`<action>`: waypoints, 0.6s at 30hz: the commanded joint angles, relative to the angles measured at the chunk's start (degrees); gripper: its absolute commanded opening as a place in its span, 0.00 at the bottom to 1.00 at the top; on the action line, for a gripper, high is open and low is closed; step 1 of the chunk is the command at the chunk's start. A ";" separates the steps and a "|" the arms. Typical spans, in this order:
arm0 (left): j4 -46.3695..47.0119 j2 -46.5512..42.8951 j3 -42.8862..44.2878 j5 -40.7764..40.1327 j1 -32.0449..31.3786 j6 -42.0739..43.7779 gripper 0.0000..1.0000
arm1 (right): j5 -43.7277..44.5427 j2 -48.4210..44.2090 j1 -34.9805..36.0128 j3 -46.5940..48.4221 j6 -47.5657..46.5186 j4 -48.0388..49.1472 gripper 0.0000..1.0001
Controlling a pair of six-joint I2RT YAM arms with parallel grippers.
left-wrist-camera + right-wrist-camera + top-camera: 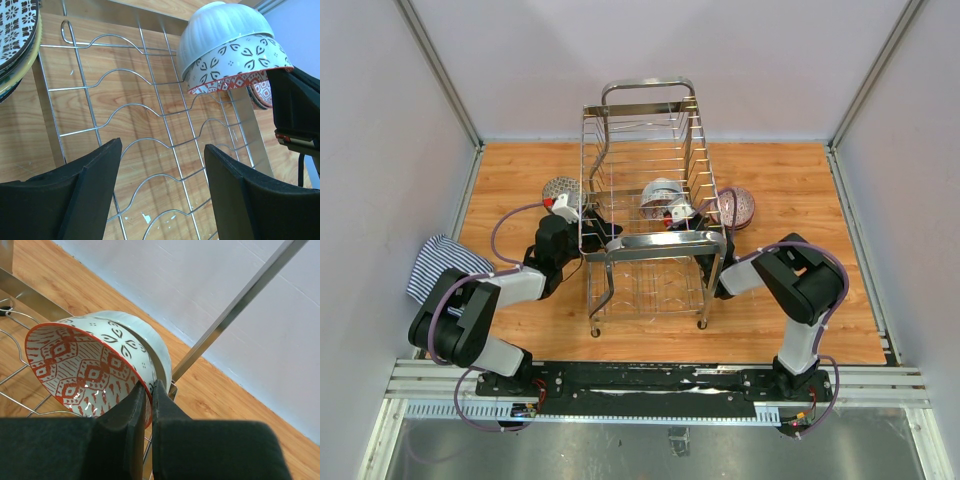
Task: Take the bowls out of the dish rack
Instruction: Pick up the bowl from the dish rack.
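Inside my right gripper: rim of the red-patterned bowl, clamped tight.
Up-right of my left gripper: same bowl; jaws apart.

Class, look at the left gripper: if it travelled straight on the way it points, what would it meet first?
Probably the dish rack: its wire grid lies directly ahead of the open left gripper, though how far is unclear. The stacked bowls sit right of that line.

The top camera looks steeply down from high at six o'clock, taking in the whole dish rack. The left wrist camera sits close at the rack's nine o'clock and faces three. The right wrist camera, closer still, faces about eleven. Both wrist views share the red-patterned bowl.
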 commanded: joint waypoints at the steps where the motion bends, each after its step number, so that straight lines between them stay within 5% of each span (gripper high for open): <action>1: -1.25 -0.59 -0.92 -0.64 -0.38 0.30 0.72 | -1.29 -4.32 3.14 1.03 -1.52 10.48 0.01; 18: -1.15 -0.27 -0.77 -0.69 -0.37 0.30 0.72 | 3.16 -4.54 3.69 2.28 -1.91 10.50 0.01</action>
